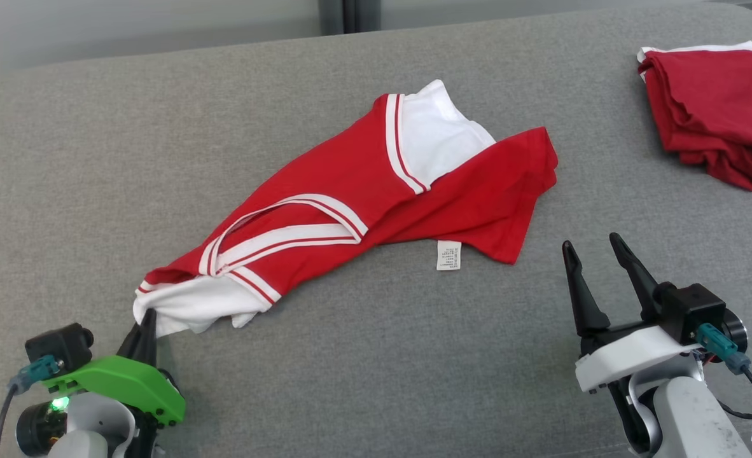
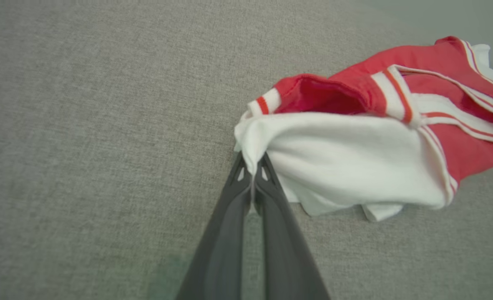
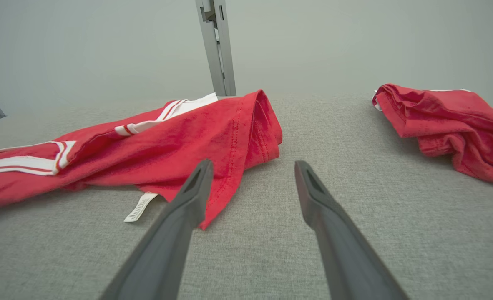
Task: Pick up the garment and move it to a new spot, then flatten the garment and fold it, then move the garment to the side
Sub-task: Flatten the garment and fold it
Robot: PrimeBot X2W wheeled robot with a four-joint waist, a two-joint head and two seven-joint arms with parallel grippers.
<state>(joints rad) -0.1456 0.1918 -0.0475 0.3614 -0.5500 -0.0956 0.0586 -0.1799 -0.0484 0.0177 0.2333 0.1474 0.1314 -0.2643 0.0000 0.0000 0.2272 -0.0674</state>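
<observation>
- Found left gripper (image 1: 146, 321) nearest, at lower left of head view, pressed together and pinching a white edge of the shirt (image 1: 325, 191).
- Confirmed the same in left wrist view: left gripper (image 2: 252, 166) closed on a bunched white fold of the shirt (image 2: 346, 158), with no gap visible at the tips.
- Found right gripper (image 1: 591, 242) at lower right of head view, spread and holding nothing, near the shirt's red hem corner but apart from it.
- Checked right wrist view: right gripper (image 3: 252, 163) spread wide over bare fabric, with the hem corner of the shirt (image 3: 167, 146) showing just beside one finger. They did not touch.
- Located the shirt mid-surface, drawn out on a diagonal from near left to far right, creased and partly doubled over, not flat.
- Recorded it as red with white striped trim and a white sleeve at each end.
- Noted a white tag (image 1: 448, 256) poking out at the near hem and lying on the surface (image 1: 96, 159); seen likewise in right wrist view (image 3: 140, 207).
- Noted a second red garment, the heap (image 1: 713, 108), crumpled at far right, well apart from the shirt and also visible in right wrist view (image 3: 451, 121).
- Recorded the surface as grey woven fabric, with an upright grey post (image 3: 217, 46) beyond its far edge.
</observation>
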